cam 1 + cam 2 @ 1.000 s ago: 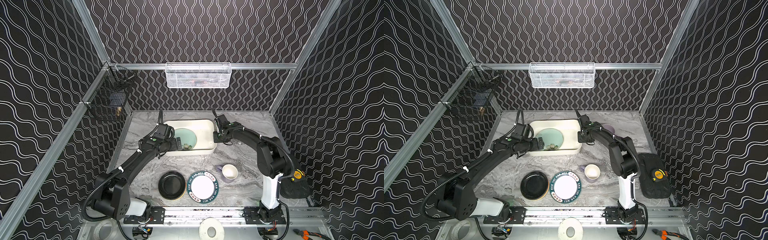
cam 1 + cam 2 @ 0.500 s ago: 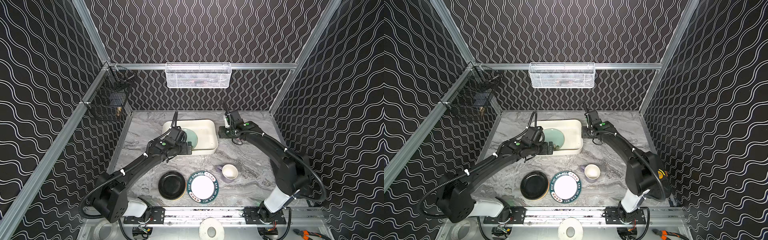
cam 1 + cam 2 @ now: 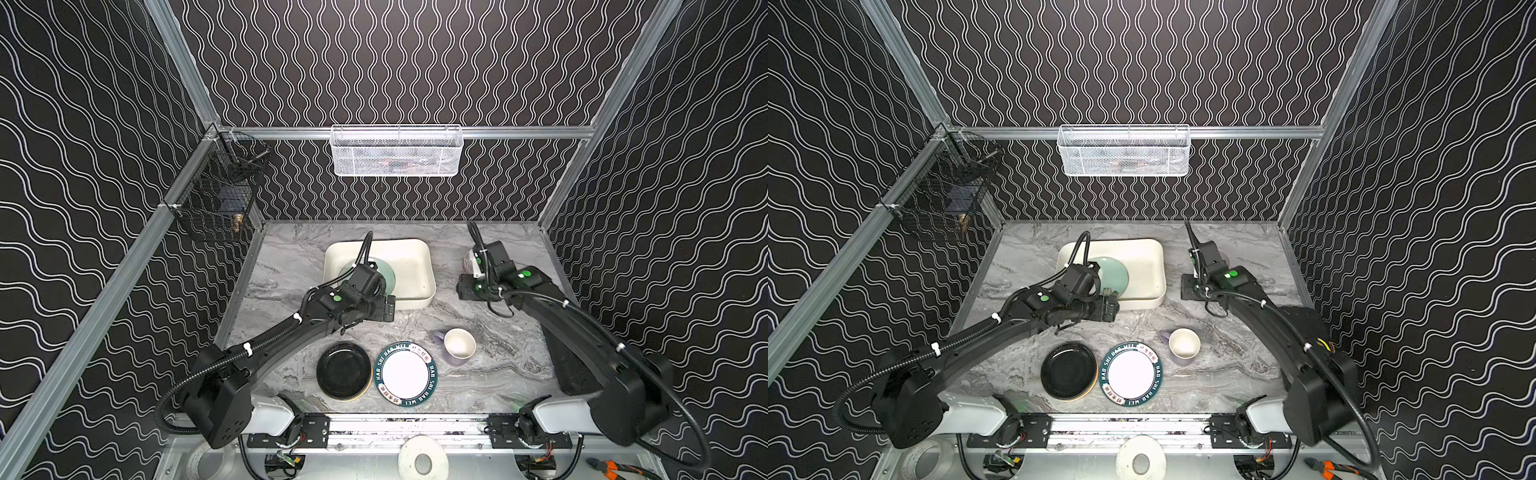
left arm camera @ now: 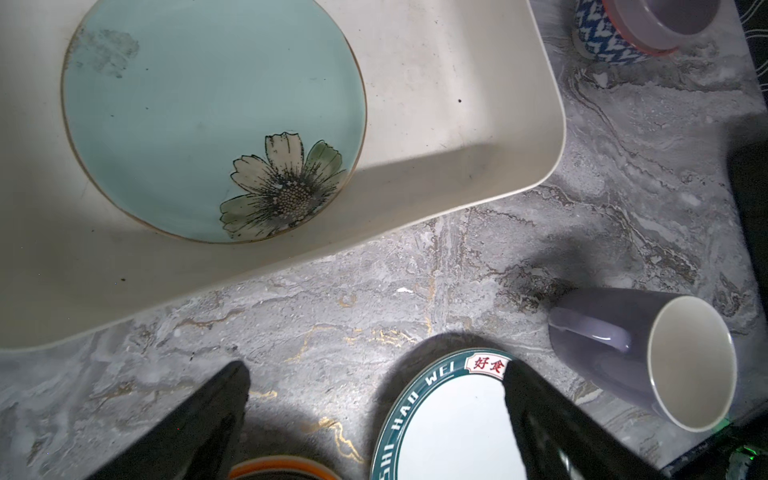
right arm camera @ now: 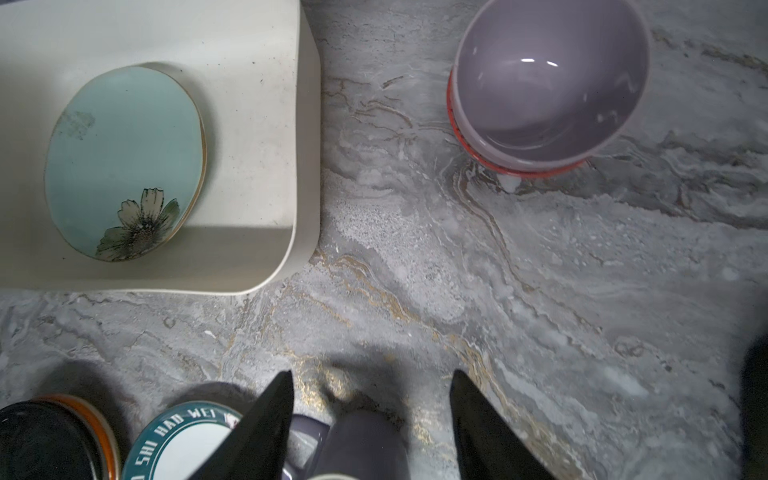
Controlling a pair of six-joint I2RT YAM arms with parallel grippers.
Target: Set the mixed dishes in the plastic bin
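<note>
The cream plastic bin (image 3: 411, 266) (image 3: 1144, 266) stands at the back middle with a mint-green floral plate (image 3: 1115, 272) (image 4: 208, 116) (image 5: 124, 153) flat inside. In front lie a black plate on an orange one (image 3: 343, 370), a white plate with a lettered green rim (image 3: 405, 374) and a lavender mug (image 3: 457, 347) standing upright. A lavender bowl nested in an orange-rimmed bowl (image 5: 548, 79) (image 3: 469, 262) sits right of the bin. My left gripper (image 3: 388, 307) (image 4: 376, 370) hangs open over the bin's front edge. My right gripper (image 3: 465, 289) (image 5: 372, 376) hovers open between bin and bowls, holding nothing.
A white mesh basket (image 3: 397, 151) hangs on the back wall and a black wire basket (image 3: 216, 203) on the left rail. A black pad (image 3: 573, 365) lies along the table's right side. A tape roll (image 3: 422, 461) sits below the front rail.
My left gripper has drawn back out of the bin toward the front, leaving the mint-green plate inside. My right gripper has swung right, away from the bin's right wall, and its jaws have widened.
</note>
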